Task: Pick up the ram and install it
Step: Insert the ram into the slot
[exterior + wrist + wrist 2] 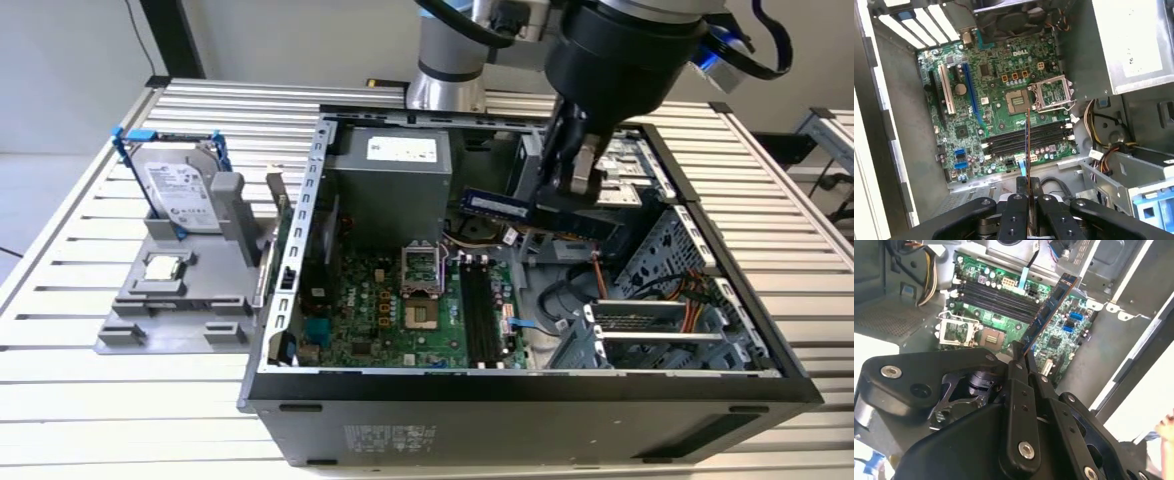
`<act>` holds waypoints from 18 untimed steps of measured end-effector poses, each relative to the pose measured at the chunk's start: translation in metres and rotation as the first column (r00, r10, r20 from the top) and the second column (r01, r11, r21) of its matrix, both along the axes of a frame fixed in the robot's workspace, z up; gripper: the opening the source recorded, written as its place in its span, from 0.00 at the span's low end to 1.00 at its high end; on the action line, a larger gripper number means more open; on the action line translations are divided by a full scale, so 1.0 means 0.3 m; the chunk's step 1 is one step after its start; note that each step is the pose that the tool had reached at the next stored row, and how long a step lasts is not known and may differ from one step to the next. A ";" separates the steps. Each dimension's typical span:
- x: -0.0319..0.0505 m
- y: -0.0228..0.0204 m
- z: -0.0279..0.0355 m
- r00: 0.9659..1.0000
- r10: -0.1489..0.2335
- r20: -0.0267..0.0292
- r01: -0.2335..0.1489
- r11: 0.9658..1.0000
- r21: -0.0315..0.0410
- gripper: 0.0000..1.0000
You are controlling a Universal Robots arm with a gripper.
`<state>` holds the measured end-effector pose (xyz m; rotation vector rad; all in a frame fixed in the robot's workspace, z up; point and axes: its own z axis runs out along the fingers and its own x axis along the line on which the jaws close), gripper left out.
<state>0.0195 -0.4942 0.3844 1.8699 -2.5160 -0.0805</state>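
Note:
The ram (514, 207), a dark blue stick with black chips, hangs level above the open computer case (534, 385), over the motherboard's (387, 310) right part in the exterior view. My gripper (567, 185) is shut on it from above. In the second wrist view the gripper (1021, 354) pinches the ram near its middle, and one end reaches out over the black memory slots (996, 297). The first wrist view has the ram (1027, 142) edge-on, running from the gripper (1029, 184) across the memory slots (1024, 136). None of the slots holds a stick.
On the exterior view's left a grey holder (174, 310) carries a silver hard drive (180, 190) in a blue bracket and a small square processor chip (163, 267). Inside the case are the power supply (387, 170), the open processor socket (420, 268), drive cages (667, 330) and loose cables (574, 290).

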 end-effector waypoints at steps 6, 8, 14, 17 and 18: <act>0.000 0.000 0.000 0.994 -0.107 0.000 0.107 0.994 0.000 0.00; 0.000 0.000 0.000 0.990 -0.144 0.000 0.144 0.990 0.000 0.00; 0.000 0.000 0.000 0.969 -0.246 0.000 0.246 0.969 0.000 0.00; 0.000 0.000 0.000 0.956 -0.293 0.000 0.293 0.956 0.000 0.00; 0.000 0.000 0.000 0.951 -0.308 0.000 0.308 0.951 0.000 0.00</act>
